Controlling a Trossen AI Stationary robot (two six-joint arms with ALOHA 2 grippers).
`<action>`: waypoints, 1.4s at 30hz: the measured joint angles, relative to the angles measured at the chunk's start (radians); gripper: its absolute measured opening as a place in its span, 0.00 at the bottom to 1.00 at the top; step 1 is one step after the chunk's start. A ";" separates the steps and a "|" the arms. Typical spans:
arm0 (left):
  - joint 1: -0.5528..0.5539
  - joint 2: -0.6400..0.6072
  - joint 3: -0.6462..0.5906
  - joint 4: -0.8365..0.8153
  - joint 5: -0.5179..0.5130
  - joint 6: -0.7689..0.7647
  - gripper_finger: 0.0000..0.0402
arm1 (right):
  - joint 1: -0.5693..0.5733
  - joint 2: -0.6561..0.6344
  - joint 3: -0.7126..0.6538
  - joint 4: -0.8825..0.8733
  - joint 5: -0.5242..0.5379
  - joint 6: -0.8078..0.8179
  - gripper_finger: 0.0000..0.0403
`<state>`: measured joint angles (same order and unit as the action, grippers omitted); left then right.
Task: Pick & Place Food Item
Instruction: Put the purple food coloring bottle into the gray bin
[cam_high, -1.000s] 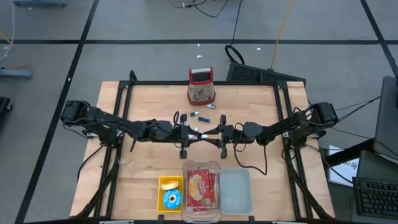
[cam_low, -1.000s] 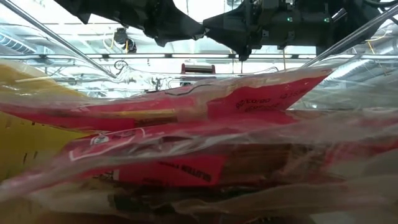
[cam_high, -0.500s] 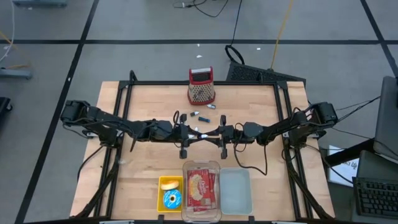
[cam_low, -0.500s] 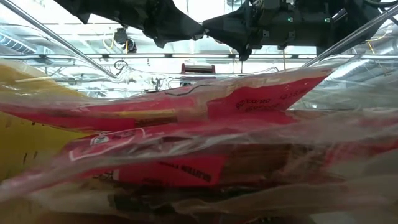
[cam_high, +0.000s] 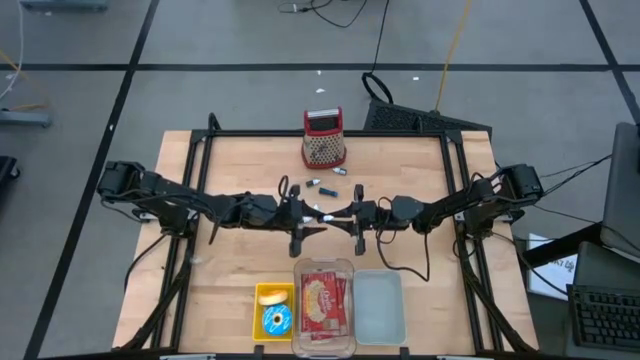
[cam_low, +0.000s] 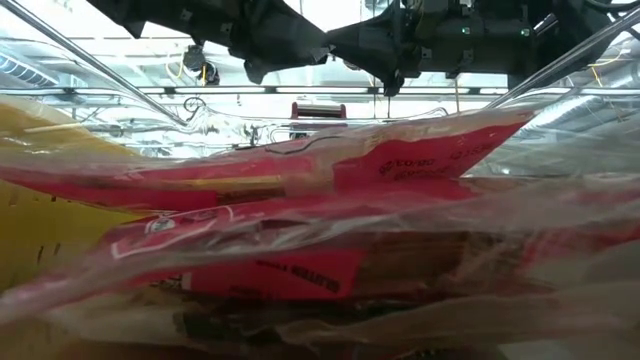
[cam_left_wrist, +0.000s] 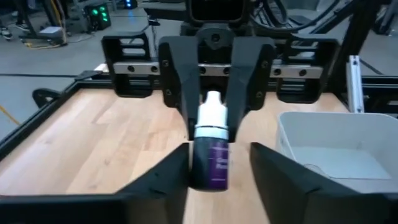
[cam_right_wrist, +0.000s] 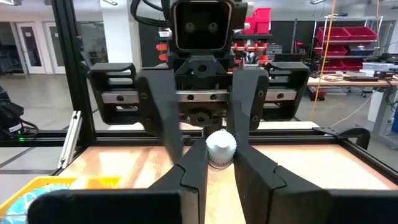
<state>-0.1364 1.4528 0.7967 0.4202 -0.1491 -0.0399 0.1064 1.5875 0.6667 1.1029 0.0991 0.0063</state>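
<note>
At the front edge of the bench (cam_high: 240, 160) three containers stand side by side. On the left is a yellow tray (cam_high: 258, 312) with a pale yellow item (cam_high: 271, 296) and a blue round thing (cam_high: 277, 320) in it. In the middle is a clear tub (cam_high: 297, 270) holding a red packet (cam_high: 323, 303), which fills the low view almost wholly. On the right is a pale bin (cam_high: 380, 308) with nothing showing in it.

Just beyond the tub, over the middle of the bench, the two arms reach in from opposite sides and meet tip to tip. Between them is a small bottle (cam_high: 328, 216), dark purple with a white cap, lifted clear of the wood and lying level. The right hand (cam_high: 345, 218) is closed narrow on the bottle at its white cap end; in the right wrist view both fingers press against the cap. The left hand (cam_high: 312, 221) is at the bottle's dark end with its fingers spread wide, a gap on one side, the other finger still against the bottle.

Farther back, a few small loose objects (cam_high: 320, 182), too small to identify, lie on the wood. Near the far edge stands what looks like a metal grater (cam_high: 324, 140) with a red top, upright.
</note>
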 joint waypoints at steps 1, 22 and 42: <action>0.000 0.000 0.000 -0.001 0.011 -0.001 0.47 | 0.000 0.000 0.000 0.000 0.000 0.000 0.12; -0.032 -0.193 0.001 -0.195 0.028 -0.058 0.85 | 0.107 -0.224 0.000 -0.321 -0.303 0.027 0.12; -0.034 -0.134 0.001 -0.188 -0.009 -0.121 0.82 | 0.529 -0.231 0.000 -0.870 -0.051 0.149 0.12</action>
<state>-0.1699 1.3190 0.7975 0.2325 -0.1585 -0.1604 0.6357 1.3570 0.6666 0.2332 0.0479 0.1548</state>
